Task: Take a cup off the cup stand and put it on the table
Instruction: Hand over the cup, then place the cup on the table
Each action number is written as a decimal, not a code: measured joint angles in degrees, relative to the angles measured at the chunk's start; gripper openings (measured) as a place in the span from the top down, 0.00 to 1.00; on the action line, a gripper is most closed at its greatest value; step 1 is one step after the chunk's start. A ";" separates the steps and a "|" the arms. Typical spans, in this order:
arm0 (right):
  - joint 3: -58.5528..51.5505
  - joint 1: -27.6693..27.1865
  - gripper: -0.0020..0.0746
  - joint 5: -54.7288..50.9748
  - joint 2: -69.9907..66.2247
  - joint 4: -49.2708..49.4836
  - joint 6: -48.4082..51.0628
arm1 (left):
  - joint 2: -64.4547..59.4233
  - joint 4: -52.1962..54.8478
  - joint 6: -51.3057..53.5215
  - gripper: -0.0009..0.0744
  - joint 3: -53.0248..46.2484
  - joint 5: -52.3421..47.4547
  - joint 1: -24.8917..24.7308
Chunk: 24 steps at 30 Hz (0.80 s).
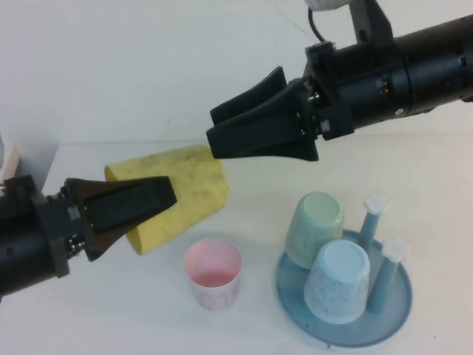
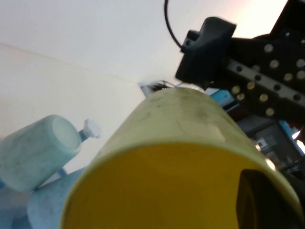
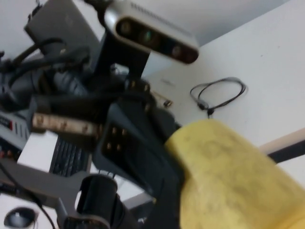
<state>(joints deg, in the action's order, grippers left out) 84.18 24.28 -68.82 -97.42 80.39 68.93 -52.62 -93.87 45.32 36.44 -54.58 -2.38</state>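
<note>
The yellow cup (image 1: pixel 181 192) lies on its side in the air above the table (image 1: pixel 111 111), its mouth toward my left gripper (image 1: pixel 166 201). That gripper is shut on the cup's rim, with one finger (image 2: pixel 257 200) inside the cup (image 2: pixel 181 143) and one outside. My right gripper (image 1: pixel 213 127) hovers just above the cup's bottom end, open and empty, and the cup (image 3: pixel 238 181) fills the near part of its wrist view. The cup stand (image 1: pixel 392 314) sits at the front right, with two white-capped pegs (image 1: pixel 375 204) bare.
A pale green cup (image 1: pixel 316 225) and a light blue cup (image 1: pixel 338 279) sit upside down on the stand. A pink cup (image 1: pixel 213 271) stands upright on the table, just below the yellow cup and left of the stand.
</note>
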 joint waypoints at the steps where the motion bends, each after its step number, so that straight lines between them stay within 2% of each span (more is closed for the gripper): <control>1: 0.03 -0.72 0.08 -0.05 0.00 0.42 -0.45 | -0.03 2.42 -1.12 0.98 0.64 0.12 0.00; 5: 0.11 -4.27 0.07 -0.15 0.00 0.37 -3.63 | -0.13 16.31 -8.09 0.98 4.25 0.12 0.00; 7: 0.11 -5.92 0.10 -0.15 0.25 -0.95 -6.74 | -0.13 24.31 -12.53 0.98 6.64 -0.05 0.00; 9: 0.11 -6.74 0.19 -0.15 0.78 -3.75 -9.55 | -0.28 33.62 -16.76 0.98 9.78 -1.45 0.00; 12: 0.11 -7.17 0.47 -0.15 1.92 -9.36 -12.65 | -1.99 45.11 -21.92 0.98 14.71 -4.78 0.00; 14: 0.11 -7.17 0.70 -0.20 3.16 -13.13 -13.35 | -3.58 50.86 -24.16 0.98 17.13 -6.09 0.00; 16: 0.11 -7.17 0.85 -0.43 4.46 -16.31 -13.90 | -5.60 54.05 -25.37 0.98 18.81 -6.25 -0.12; 19: 0.11 -7.17 0.94 -0.67 6.91 -21.71 -15.95 | -10.06 56.79 -26.06 0.98 20.48 -5.46 -1.42; 24: 0.15 -7.17 0.97 -1.48 11.05 -37.26 -21.64 | -19.32 64.09 -27.47 0.98 21.61 -1.52 -7.37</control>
<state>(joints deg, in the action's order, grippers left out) 84.34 17.11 -70.29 -86.37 43.13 47.29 -71.93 -29.78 17.84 58.05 -56.09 -9.74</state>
